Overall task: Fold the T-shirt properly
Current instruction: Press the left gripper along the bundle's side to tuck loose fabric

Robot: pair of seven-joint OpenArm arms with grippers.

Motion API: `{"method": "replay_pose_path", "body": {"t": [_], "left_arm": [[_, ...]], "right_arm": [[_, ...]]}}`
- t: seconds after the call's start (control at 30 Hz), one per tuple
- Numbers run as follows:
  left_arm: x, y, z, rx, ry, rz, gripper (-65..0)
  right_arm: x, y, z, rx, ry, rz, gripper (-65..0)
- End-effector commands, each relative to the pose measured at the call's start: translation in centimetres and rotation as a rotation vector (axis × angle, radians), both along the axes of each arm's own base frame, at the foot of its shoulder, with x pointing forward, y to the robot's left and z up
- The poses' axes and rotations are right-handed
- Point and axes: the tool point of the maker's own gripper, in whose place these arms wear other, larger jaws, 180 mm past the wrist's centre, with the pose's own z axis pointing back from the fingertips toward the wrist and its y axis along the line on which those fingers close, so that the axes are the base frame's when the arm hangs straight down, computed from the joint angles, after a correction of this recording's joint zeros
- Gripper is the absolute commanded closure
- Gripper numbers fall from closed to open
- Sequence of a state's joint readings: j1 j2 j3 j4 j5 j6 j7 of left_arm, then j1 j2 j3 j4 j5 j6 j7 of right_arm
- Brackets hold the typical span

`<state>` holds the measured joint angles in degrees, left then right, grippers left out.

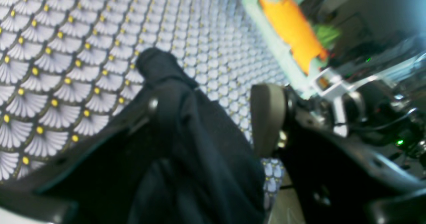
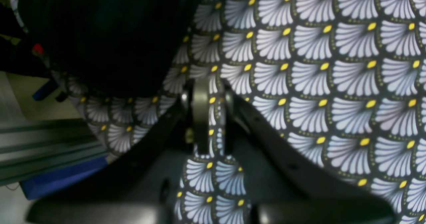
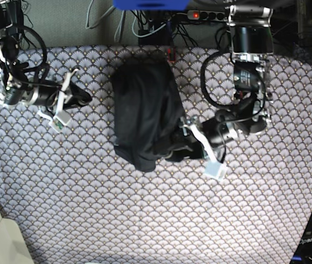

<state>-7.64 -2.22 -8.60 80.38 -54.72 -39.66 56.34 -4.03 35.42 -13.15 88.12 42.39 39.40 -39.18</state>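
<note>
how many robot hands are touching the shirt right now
0. The left hand is at the T-shirt's lower right edge, its open fingers above the fabric. The right hand is held apart above the tablecloth, shut on nothing.

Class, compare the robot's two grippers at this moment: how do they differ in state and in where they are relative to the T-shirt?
The left gripper stands open; the right gripper is shut. The left gripper's jaws are above a bunched fold of the T-shirt at its edge; the right gripper sits apart from the shirt and holds nothing. Both are well above the tablecloth.
</note>
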Motion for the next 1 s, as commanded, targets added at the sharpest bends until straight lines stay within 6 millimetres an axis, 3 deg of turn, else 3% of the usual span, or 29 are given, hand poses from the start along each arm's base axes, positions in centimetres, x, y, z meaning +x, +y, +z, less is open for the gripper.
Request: {"method": "replay_pose_path", "body": {"t": [0.0, 0.13, 0.27, 0.33, 0.7, 0.97], "left_arm": [[0.6, 0.1, 0.9, -0.033, -0.021, 0.01, -34.2], [0.6, -0.7, 0.0, -0.104, 0.037, 0.018, -34.4], [1.1, -1.3, -0.3, -0.184, 0.058, 0.067, -43.4], [1.2, -1.5, -0.6, -0.2, 0.067, 0.081, -44.9], [0.8, -1.6, -1.4, -0.225, 0.098, 0.098, -44.9], [2.0, 0.5, -2.0, -0.249, 0.152, 0.208, -45.2]], "right_arm": [[0.8, -0.3, 1.1, 0.019, -0.035, -0.001, -4.5], [0.4, -0.2, 0.8, 0.023, -0.024, -0.002, -4.6], [0.2, -0.2, 0.7, 0.024, -0.018, -0.002, -4.7], [0.2, -0.3, 0.7, 0.022, -0.019, -0.002, -4.7], [0.1, -0.8, 0.2, 0.016, -0.004, -0.016, -4.7], [0.2, -0.8, 0.2, 0.017, -0.005, -0.017, -4.7]]}}
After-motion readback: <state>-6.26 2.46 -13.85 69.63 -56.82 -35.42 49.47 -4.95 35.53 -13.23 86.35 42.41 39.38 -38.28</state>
